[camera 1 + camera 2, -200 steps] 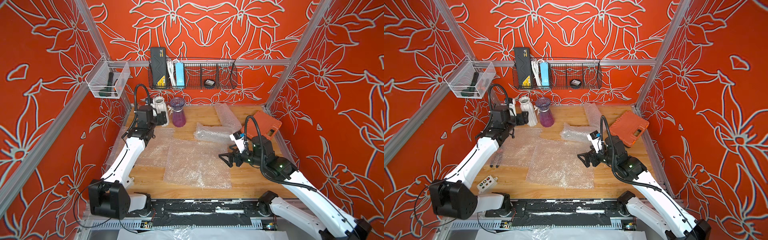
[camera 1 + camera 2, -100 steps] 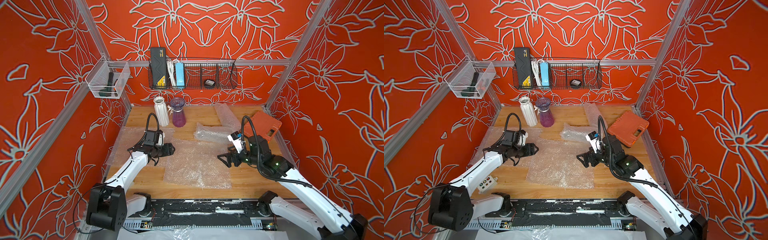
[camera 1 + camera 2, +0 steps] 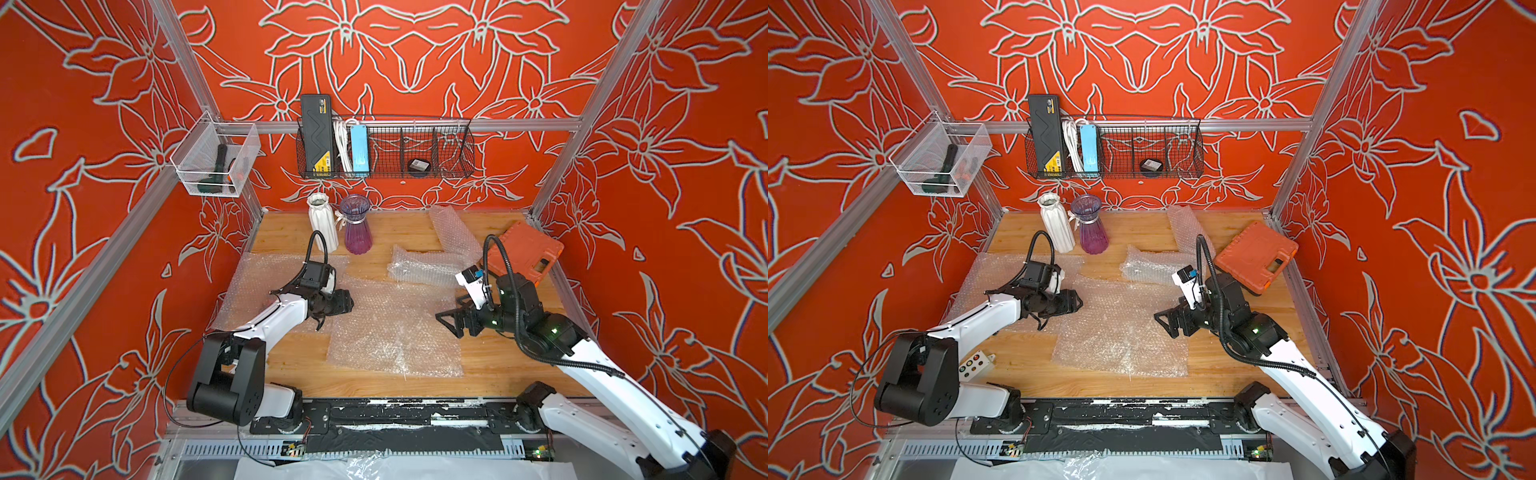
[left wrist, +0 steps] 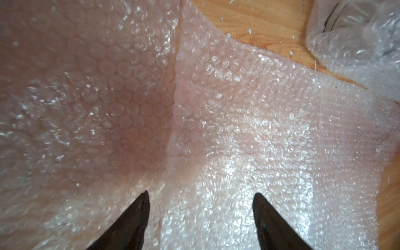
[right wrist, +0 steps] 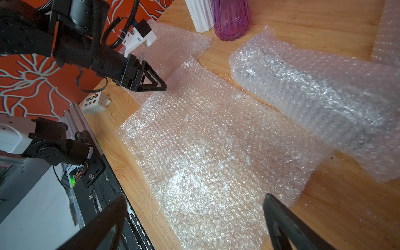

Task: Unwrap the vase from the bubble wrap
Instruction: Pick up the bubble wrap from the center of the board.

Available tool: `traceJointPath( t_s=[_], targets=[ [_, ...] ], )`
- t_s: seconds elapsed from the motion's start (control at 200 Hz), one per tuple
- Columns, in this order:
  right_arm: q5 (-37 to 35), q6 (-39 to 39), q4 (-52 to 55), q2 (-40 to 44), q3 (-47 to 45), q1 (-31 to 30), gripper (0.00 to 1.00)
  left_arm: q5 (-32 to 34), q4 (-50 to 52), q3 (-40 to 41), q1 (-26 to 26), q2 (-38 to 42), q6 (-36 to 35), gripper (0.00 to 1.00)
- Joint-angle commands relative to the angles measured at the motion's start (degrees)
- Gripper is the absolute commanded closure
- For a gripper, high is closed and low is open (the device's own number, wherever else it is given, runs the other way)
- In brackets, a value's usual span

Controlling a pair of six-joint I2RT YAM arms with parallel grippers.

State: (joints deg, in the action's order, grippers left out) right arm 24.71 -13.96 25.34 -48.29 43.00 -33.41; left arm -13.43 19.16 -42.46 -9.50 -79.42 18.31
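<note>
- Four pieces of clear, bubbled plastic wrap are lying on the surface: three flat sheets and one rolled bundle towards the back right.
- Two bare vases are standing upright at the back: a white ribbed vase and a purple glass vase.
- One orange plastic case is lying at the right edge.
- The left fingers are hovering apart over two overlapping flat sheets, holding nothing. The right fingers are gaping wide, empty.
- The wooden surface is sitting between orange flowered walls.
</note>
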Motion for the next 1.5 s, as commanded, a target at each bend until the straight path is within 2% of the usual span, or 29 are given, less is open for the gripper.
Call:
traceJointPath(
  t_s=[0.0,0.17,0.385,0.706,0.996,1.131,1.326,1.491],
  targets=[
    [0.26,1.64,0.94,0.74,1.31,0.16,0.02,-0.48,-1.65,0.87,-0.5,-1.07,0.9,0.28],
    [-0.63,1.75,1.0,2.04,1.58,0.1,0.02,0.67,-2.93,1.85,-0.91,-0.72,1.29,0.28],
    [-2.04,1.83,1.37,3.51,1.43,0.12,0.02,-2.2,-4.89,2.62,-1.49,-1.9,1.64,0.34],
    [-2.98,0.85,0.5,4.83,-1.15,0.15,0.02,-2.32,-5.4,4.62,-1.64,-0.39,2.58,0.62],
    [-4.53,2.37,2.28,6.53,-1.25,0.22,0.02,-3.27,-3.39,3.46,-2.19,2.32,3.56,1.0],
    [-4.96,2.88,2.62,7.14,-1.94,0.26,0.02,-3.66,-1.85,3.01,-4.41,8.32,5.26,1.0],
    [-4.76,2.99,1.69,7.17,-3.06,0.27,0.02,0.37,8.46,-5.41,-4.78,16.16,4.61,1.0],
    [-5.03,3.54,1.57,7.13,-2.8,0.36,0.02,11.09,18.49,-15.76,-3.82,16.39,-0.08,1.0]
  ],
)
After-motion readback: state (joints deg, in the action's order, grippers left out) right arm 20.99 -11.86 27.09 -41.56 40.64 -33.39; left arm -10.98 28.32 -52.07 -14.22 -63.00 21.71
